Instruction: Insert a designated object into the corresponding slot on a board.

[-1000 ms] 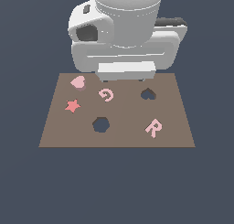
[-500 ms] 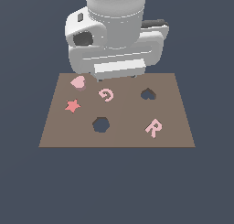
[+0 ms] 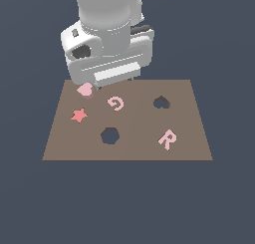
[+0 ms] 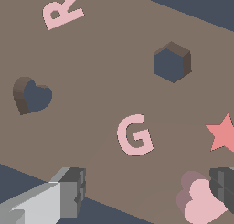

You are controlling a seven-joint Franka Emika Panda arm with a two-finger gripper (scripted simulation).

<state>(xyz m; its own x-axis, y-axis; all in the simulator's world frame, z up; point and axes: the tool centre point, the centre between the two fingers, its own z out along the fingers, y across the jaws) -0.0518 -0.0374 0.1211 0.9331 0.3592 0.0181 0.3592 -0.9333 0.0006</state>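
Your pink heart [image 4: 203, 205] sits at the board's [image 3: 189, 138] corner beyond the red star [image 3: 78, 115], overlapped in view by one dark fingertip [image 4: 224, 193] of the hand [image 4: 146, 195]; the other finger stands well apart, so the hand is spread and grasps nothing. The heart slot [image 3: 160, 103] lies past the G [image 3: 115, 103]. The arm's body hides the fingers in the exterior view.

exterior high oblique, wrist close over board [image 3: 129, 143]
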